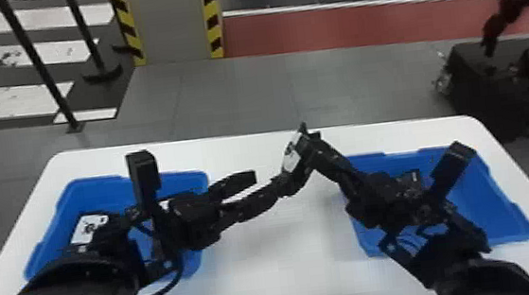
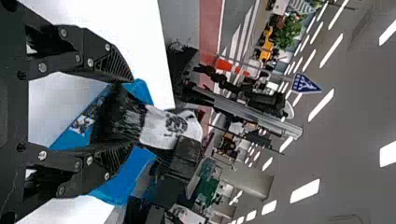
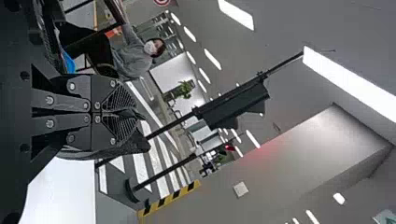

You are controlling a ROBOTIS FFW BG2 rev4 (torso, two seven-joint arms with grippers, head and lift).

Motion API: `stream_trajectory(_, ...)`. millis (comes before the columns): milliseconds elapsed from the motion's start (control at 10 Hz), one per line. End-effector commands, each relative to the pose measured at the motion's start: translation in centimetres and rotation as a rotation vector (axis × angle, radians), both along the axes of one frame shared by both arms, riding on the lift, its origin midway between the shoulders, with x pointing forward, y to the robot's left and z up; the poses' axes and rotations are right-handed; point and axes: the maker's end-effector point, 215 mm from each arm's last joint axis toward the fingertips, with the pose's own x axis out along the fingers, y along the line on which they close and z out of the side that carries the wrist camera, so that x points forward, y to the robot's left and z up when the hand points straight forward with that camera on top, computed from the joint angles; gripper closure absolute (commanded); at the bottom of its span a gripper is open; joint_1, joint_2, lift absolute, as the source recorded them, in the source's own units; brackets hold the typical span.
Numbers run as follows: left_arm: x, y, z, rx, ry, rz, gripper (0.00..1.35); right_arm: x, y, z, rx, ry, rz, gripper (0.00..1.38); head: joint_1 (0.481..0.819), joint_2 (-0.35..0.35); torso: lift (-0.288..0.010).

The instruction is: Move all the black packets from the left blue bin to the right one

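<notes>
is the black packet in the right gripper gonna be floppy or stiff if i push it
Probably floppy: the black packet looks creased. It may be light, since the right gripper holds it up above the table. It likely won't roll, being flattish.

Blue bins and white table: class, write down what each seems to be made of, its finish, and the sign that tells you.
The left blue bin and right blue bin look like moulded plastic with a dull finish: even colour, rounded corners. The white table looks smooth and low-gloss, without visible grain; it may be laminate or painted board, and the look leaves that open.
</notes>
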Motion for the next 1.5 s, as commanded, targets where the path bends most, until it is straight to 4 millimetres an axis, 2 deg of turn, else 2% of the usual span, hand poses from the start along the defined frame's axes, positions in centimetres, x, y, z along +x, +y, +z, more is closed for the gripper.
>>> stream_trajectory(0,-0.5,2.2,-0.8,-0.018,-0.008,0.051,0.13,0.8,-3.1,0.1,-0.012,-0.013,-0.065,1.28,0.695,-0.029,-0.11)
stream_trajectory(100,-1.0,4.0,-0.9,-0.042,-0.029,0.091,0.14,1.5,-6.2,-0.8,-0.037,0.003,-0.129,1.28,0.695,-0.034,-0.11)
stream_trajectory(300,-1.9,6.3,0.4,-0.084,-0.098,0.133,0.14,2.3,-13.7,-3.6,-0.109,0.047,-0.274,1.28,0.695,-0.054,-0.11)
stream_trajectory(400,-2.3,8.3,0.7,-0.074,-0.116,0.172,0.14,2.5,-16.7,-5.2,-0.137,0.075,-0.34,1.28,0.695,-0.084,-0.11)
stream_trajectory(500,-3.2,10.6,0.4,-0.053,-0.11,0.226,0.14,2.5,-18.5,-7.6,-0.162,0.128,-0.376,1.28,0.695,-0.112,-0.11)
stream_trajectory(600,-3.8,12.8,0.2,-0.031,-0.109,0.273,0.14,2.3,-19.4,-9.6,-0.144,0.176,-0.393,0.98,0.695,-0.122,-0.11)
stream_trajectory(700,-4.2,14.6,0.5,-0.019,-0.119,0.313,0.14,1.6,-19.5,-10.2,-0.112,0.197,-0.406,0.33,0.695,-0.12,-0.11)
stream_trajectory(800,-4.5,16.2,1.0,0.0,-0.137,0.352,0.15,0.9,-19.4,-10.4,-0.103,0.204,-0.409,0.0,0.695,-0.106,-0.11)
stream_trajectory(900,-4.9,17.6,1.7,-0.002,-0.153,0.403,0.15,0.1,-19.1,-10.6,-0.096,0.212,-0.407,0.07,0.695,-0.083,-0.11)
stream_trajectory(1000,-4.9,19.4,2.7,0.019,-0.183,0.45,0.14,-0.6,-18.8,-10.0,-0.096,0.204,-0.406,0.21,0.695,-0.07,-0.11)
stream_trajectory(1100,-4.5,21.3,3.4,0.115,-0.202,0.484,0.15,-1.4,-18.6,-8.3,-0.111,0.173,-0.408,0.29,0.695,-0.046,-0.11)
stream_trajectory(1300,-4.2,23.4,1.6,0.205,-0.118,0.561,0.15,-3.1,-17.2,-4.3,-0.117,0.099,-0.391,0.33,0.695,-0.004,-0.11)
stream_trajectory(1400,-4.0,24.1,-0.2,0.237,-0.052,0.577,0.15,-4.0,-16.5,-1.0,-0.121,0.021,-0.39,0.33,0.695,0.026,-0.11)
